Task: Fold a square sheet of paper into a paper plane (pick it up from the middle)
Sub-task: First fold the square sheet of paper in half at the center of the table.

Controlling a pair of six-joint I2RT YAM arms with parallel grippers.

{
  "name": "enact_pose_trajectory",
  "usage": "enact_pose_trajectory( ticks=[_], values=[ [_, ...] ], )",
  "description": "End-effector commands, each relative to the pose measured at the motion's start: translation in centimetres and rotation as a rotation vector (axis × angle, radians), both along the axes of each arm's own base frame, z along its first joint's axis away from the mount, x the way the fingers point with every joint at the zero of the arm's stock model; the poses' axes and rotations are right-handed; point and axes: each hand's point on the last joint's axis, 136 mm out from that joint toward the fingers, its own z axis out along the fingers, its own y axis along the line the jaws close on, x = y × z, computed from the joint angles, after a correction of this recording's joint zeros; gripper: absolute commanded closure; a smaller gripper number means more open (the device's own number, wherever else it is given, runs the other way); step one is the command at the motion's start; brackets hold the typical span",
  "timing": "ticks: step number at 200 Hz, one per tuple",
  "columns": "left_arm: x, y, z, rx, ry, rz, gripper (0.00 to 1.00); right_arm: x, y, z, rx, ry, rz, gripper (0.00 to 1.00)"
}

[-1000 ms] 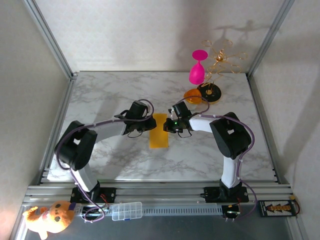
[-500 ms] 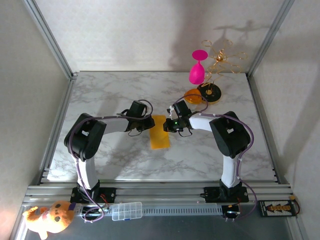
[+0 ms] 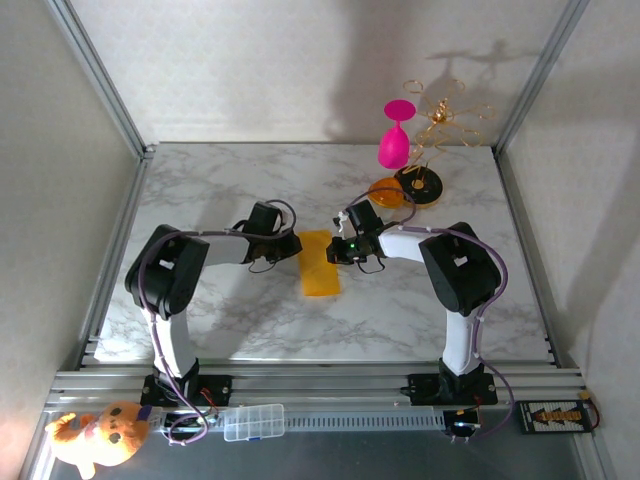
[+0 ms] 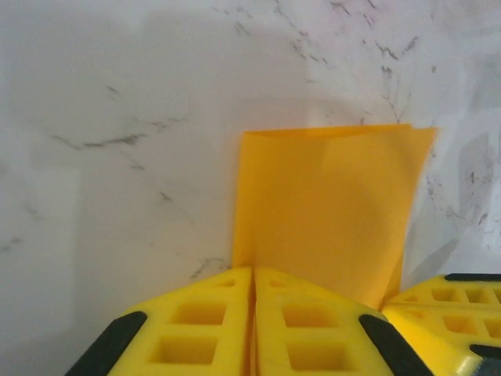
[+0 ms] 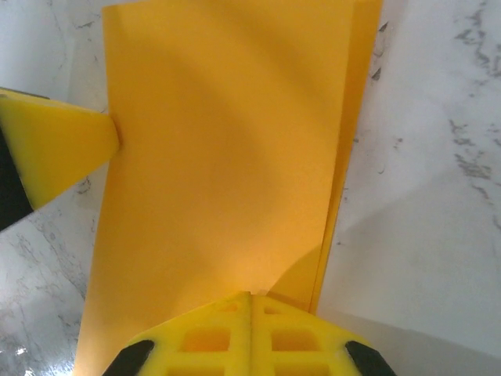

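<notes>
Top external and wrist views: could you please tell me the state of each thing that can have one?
square sheet of paper: folded into a narrow rectangle, lying on the table.
left pincer: shut, tips at the paper's left edge.
right pincer: shut, tips at the paper's right edge.
pink goblet: standing, not tipped over.

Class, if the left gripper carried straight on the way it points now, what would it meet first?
The folded yellow-orange paper, right ahead of the shut left gripper; whether it already touches the paper's edge is unclear.
</notes>
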Motion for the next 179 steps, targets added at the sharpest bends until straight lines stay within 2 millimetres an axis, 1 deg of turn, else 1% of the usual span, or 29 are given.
enact_pose_trajectory(
  ticks=[1,11,19,31,43,57,75,111,135,161,179],
  values=[
    [0.7,2.8,0.3,0.060,-0.005,0.052,0.89,-3.5,-7.2,-7.8,-0.327,0.166,-0.047,0.98],
    [0.9,2.1,1.8,0.014,-0.031,0.043,0.89,-3.4,-7.0,-7.6,-0.321,0.160,-0.043,0.98],
    [0.9,1.2,3.0,-0.034,-0.053,0.028,0.89,-3.4,-6.9,-7.6,-0.316,0.160,-0.041,0.98],
    [0.7,-0.2,4.5,-0.096,-0.074,0.008,0.88,-3.4,-6.8,-7.6,-0.309,0.165,-0.042,0.98],
    [0.4,-1.4,5.2,-0.129,-0.086,-0.009,0.88,-3.5,-6.7,-7.7,-0.306,0.170,-0.043,0.98],
    [0.0,-2.6,5.4,-0.149,-0.087,-0.025,0.88,-3.5,-6.7,-7.8,-0.303,0.174,-0.045,0.98],
    [0.1,-3.5,4.7,-0.146,-0.070,-0.034,0.88,-3.7,-6.9,-8.0,-0.308,0.181,-0.046,0.98],
    [1.2,-3.3,2.5,-0.084,-0.029,0.003,0.88,-4.0,-7.1,-8.2,-0.318,0.187,-0.046,0.98],
    [1.6,-2.5,0.5,-0.007,0.017,0.028,0.89,-4.1,-7.2,-8.3,-0.324,0.189,-0.046,0.98],
    [1.9,-0.9,-1.4,0.057,0.047,0.058,0.89,-4.1,-7.6,-8.4,-0.343,0.187,-0.048,0.97],
    [1.9,-0.1,-2.2,0.040,0.067,0.066,0.88,-4.2,-7.8,-8.5,-0.356,0.187,-0.049,0.98]
  ],
)
